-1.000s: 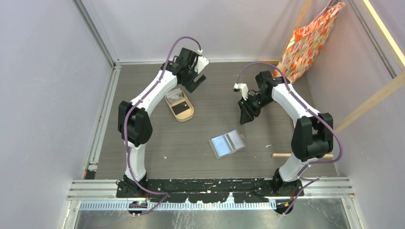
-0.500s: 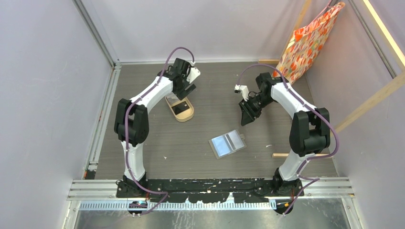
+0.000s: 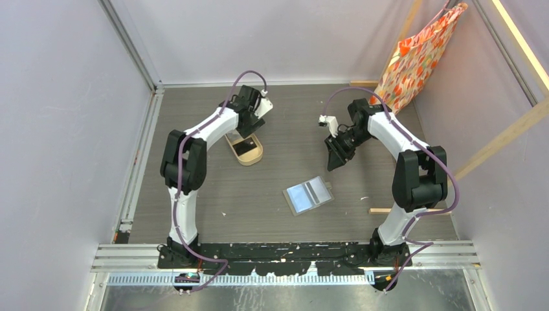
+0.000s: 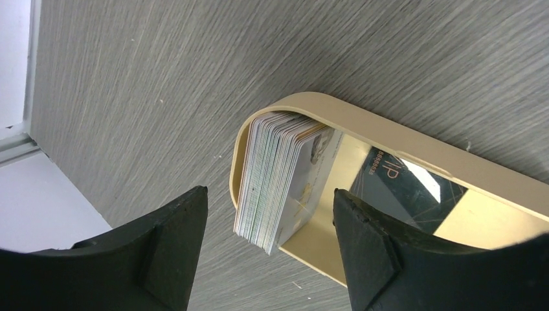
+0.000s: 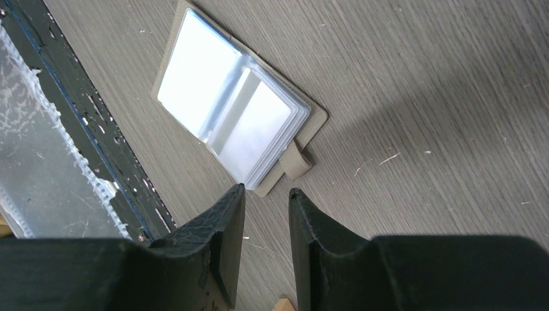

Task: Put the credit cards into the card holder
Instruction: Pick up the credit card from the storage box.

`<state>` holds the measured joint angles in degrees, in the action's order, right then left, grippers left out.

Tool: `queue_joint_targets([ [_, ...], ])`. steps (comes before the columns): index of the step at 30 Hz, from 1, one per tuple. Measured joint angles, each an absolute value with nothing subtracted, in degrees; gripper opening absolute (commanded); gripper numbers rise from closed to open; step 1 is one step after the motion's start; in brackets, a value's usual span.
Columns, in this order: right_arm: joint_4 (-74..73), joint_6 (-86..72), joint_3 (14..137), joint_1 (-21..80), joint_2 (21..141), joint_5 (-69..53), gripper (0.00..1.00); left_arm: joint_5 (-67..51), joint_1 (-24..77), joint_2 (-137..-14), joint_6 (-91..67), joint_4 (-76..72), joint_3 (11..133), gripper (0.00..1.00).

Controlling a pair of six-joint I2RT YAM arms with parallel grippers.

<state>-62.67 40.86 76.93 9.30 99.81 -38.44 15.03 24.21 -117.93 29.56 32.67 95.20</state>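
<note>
A stack of pale credit cards [image 4: 275, 181] stands on edge at the far end of a tan oval tray [image 4: 362, 116], and a black card [image 4: 408, 188] lies flat in it. My left gripper [image 4: 271, 191] is open, with one finger on each side of the stack and a gap on both sides. In the top view it [image 3: 249, 126] hangs over the tray [image 3: 257, 155]. The card holder [image 3: 309, 195] lies open on the table, its clear sleeves [image 5: 223, 113] up and its snap tab [image 5: 298, 162] sticking out. My right gripper [image 5: 267, 189] hovers beyond it, narrowly open and empty.
An orange patterned bag [image 3: 421, 58] hangs at the back right. A wooden stick [image 3: 388, 210] lies on the table near the right arm's base. Walls close in the left and the back, and a black rail [image 3: 291, 249] runs along the near edge.
My left arm has dropped down over the far end of the tray and its jaws have narrowed around the card stack. My right arm has barely moved.
</note>
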Motion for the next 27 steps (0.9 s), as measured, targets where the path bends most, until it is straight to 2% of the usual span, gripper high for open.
queue_joint_targets([
  [20,-62.85,40.99,76.93,8.75,99.81,-38.5,0.36,18.39,23.86,-121.01,30.65,30.68,94.94,0.55],
  [27,-62.92,41.34,76.93,8.71,99.79,-38.63,0.36,18.61,23.86,-121.01,30.48,30.22,94.67,0.54],
])
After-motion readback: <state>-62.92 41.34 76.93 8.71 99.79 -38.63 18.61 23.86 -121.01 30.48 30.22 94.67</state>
